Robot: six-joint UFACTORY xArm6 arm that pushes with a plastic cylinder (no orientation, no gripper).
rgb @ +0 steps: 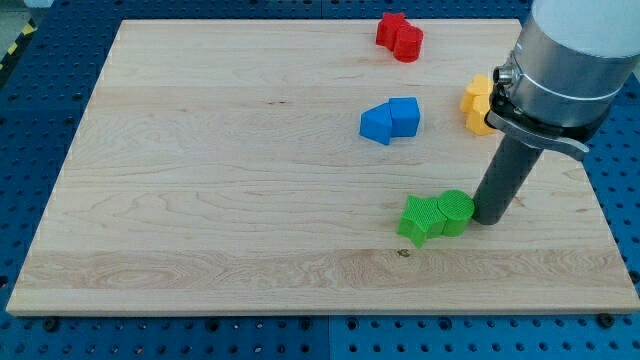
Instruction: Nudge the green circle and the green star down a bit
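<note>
Green star (419, 219) and green circle (455, 211) sit touching, just left of the tip (490, 220); no claw shows.

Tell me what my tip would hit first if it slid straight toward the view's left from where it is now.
My tip sits just right of the green circle, seemingly touching it, so it meets the circle first, then the green star behind it.
</note>
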